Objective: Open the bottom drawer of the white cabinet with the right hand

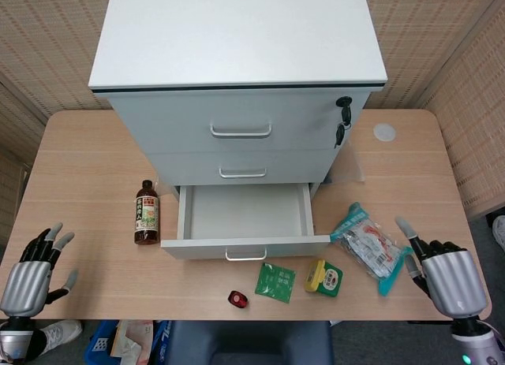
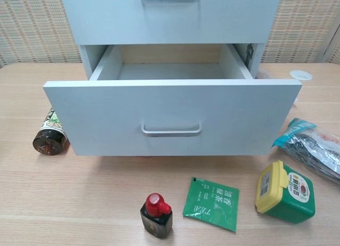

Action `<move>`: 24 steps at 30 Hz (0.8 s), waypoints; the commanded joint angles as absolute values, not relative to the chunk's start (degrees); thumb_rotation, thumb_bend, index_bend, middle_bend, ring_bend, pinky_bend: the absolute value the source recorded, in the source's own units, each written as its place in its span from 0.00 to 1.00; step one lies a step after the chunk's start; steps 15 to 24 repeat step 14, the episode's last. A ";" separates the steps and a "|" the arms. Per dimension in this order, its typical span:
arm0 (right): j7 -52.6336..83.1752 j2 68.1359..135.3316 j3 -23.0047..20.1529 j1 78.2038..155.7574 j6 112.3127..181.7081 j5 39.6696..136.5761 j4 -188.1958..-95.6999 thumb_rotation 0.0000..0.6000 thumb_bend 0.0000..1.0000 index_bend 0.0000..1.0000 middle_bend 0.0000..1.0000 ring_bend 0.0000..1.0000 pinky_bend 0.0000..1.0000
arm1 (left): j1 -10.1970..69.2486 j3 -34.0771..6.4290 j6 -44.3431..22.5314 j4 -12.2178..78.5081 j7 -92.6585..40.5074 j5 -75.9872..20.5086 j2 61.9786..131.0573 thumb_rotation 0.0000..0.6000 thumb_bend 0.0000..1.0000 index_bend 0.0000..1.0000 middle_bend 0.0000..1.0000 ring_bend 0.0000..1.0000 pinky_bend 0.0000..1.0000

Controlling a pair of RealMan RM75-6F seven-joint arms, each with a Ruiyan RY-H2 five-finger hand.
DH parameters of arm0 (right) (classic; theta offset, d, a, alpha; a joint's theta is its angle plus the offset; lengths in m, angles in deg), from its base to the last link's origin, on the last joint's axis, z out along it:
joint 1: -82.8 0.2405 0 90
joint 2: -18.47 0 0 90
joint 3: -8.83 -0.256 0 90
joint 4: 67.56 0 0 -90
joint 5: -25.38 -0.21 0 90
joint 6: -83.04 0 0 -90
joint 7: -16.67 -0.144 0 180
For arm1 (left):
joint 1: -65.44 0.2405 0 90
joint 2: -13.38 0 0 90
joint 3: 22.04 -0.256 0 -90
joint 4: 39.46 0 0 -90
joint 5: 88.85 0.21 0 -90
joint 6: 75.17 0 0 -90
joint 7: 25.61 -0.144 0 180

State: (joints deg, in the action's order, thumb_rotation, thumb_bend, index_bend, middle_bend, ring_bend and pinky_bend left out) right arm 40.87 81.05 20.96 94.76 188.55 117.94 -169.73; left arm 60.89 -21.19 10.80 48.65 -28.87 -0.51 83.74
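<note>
A ribbed silver-grey shell is seen on the back of each robot hand, left (image 1: pixel 27 280) and right (image 1: pixel 447 277). Black fingers (image 1: pixel 39 244) are tipped with pale grey pads, and a metallic wrist is glimpsed beneath both.

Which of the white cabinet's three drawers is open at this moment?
The bottom drawer is pulled out and shows an empty interior. The middle drawer and top drawer above it sit flush and closed.

The white cabinet's (image 1: pixel 237 65) bottom drawer (image 1: pixel 245 247) stands pulled out, open and empty.
</note>
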 commanded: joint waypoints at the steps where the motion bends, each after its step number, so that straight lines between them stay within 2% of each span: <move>1: 33.39 80.61 18.63 91.07 186.12 111.42 -163.55 1.00 0.36 0.14 0.39 0.38 0.52 | 60.88 -21.21 10.94 49.00 -29.28 -0.33 83.80 1.00 0.36 0.14 0.00 0.04 0.12; 5: 26.38 81.95 16.99 89.78 183.21 109.25 -157.99 1.00 0.31 0.11 0.25 0.23 0.38 | 60.99 -21.16 11.46 49.51 -29.81 -0.10 83.90 1.00 0.36 0.14 0.00 0.04 0.12; 7: 23.96 82.71 16.17 89.33 182.29 108.99 -155.47 1.00 0.30 0.10 0.23 0.21 0.36 | 61.04 -21.16 11.60 49.56 -30.02 -0.05 84.02 1.00 0.36 0.14 0.00 0.04 0.12; 14: 20.83 84.50 14.14 88.58 180.15 109.30 -150.99 1.00 0.30 0.10 0.22 0.20 0.35 | 61.06 -21.05 11.65 49.61 -30.33 -0.28 84.20 1.00 0.36 0.14 0.00 0.04 0.12; 24: 20.83 84.50 14.14 88.58 180.15 109.30 -150.99 1.00 0.30 0.10 0.22 0.20 0.35 | 61.06 -21.05 11.65 49.61 -30.33 -0.28 84.20 1.00 0.36 0.14 0.00 0.04 0.12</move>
